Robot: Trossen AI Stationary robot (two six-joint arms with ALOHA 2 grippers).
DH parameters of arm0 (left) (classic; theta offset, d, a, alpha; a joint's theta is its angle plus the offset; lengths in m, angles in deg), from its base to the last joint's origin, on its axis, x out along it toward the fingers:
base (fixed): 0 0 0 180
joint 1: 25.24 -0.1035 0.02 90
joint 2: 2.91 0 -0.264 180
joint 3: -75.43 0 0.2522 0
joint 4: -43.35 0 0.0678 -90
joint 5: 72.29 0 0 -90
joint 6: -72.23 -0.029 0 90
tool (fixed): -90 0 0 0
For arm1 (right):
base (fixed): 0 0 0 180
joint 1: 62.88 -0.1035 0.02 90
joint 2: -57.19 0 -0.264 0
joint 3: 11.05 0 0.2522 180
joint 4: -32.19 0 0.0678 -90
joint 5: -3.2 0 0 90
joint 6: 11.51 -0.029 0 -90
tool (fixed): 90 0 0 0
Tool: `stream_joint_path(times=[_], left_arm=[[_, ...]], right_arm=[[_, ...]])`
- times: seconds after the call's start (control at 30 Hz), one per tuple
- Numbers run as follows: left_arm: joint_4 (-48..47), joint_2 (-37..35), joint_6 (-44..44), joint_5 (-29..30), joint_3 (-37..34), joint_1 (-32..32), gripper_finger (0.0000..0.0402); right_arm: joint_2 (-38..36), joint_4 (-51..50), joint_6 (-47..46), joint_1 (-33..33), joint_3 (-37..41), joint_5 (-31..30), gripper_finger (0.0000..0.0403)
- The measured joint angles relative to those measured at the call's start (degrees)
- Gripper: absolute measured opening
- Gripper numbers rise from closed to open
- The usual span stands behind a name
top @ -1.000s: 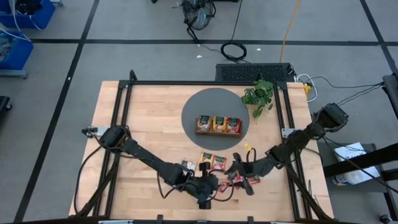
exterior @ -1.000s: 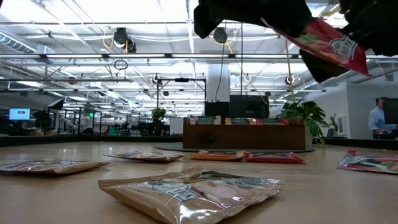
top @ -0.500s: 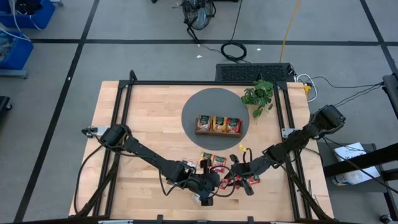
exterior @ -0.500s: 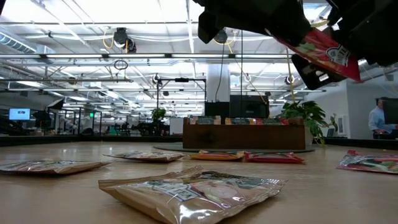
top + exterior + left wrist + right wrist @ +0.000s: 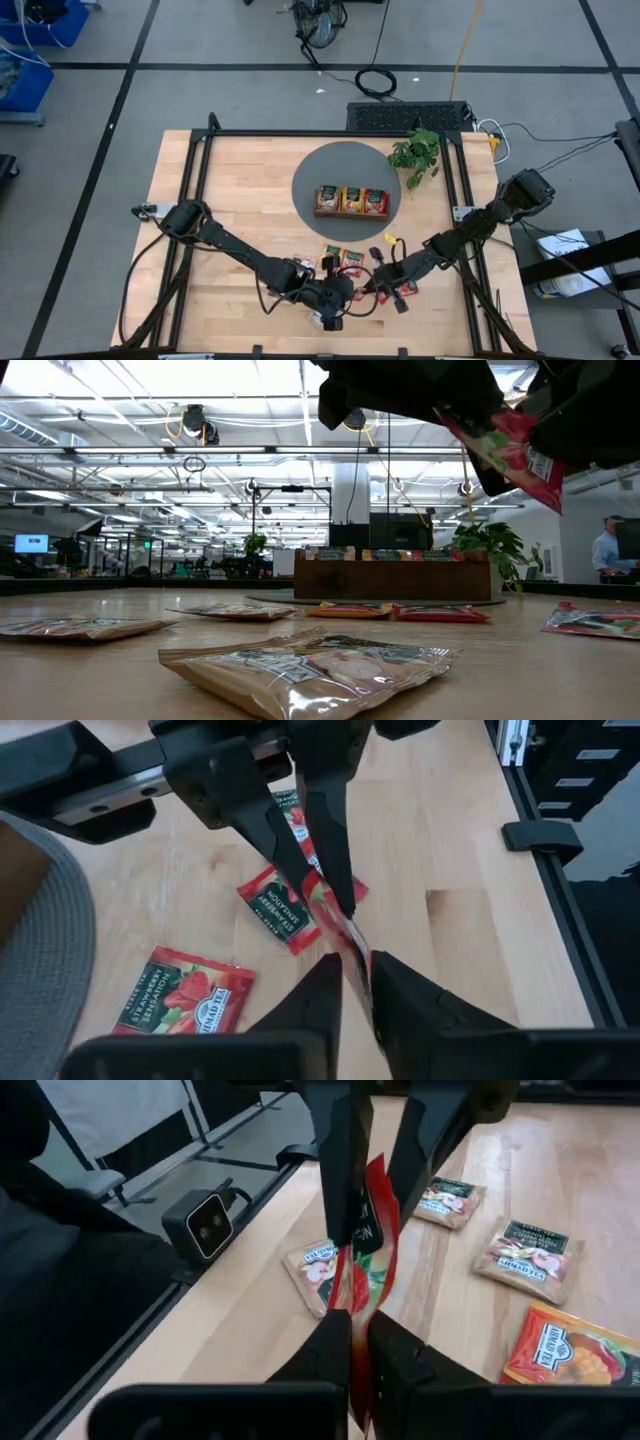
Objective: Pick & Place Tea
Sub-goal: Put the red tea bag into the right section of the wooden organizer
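A red tea packet [image 5: 365, 1245] hangs in the air over the front of the worktop [image 5: 240, 200], well in front of the wooden tray [image 5: 351, 211]. The right pincer [image 5: 358, 1335] is pinched tight on it, and the left pincer [image 5: 352, 970] is a little apart around its other end. If both pull, the packet may rip or slip and fall.

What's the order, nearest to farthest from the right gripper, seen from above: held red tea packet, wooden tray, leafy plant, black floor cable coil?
1. Red flat tea-bag packet, in the right gripper's jaws.
2. Brown wooden tray, mid-table on the grey round mat.
3. Green leafy plant, by the table's far edge.
4. Black cable coil, on the floor beyond the table.
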Motion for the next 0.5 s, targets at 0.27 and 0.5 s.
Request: stream_joint_path(times=[0.27, 0.5], left_arm=[[-3.02, -1.72, -3.01, 8.93, -0.02, 0.5, 0.0141], [0.41, -1.81, -1.88, 16.46, -0.03, 0.65, 0.0208]], right_arm=[[0.0, 27.16, -0.17, -1.49, 15.6, -9.37, 0.0005], [0.12, 33.67, 4.45, -10.88, 18.79, -24.39, 0.0005]])
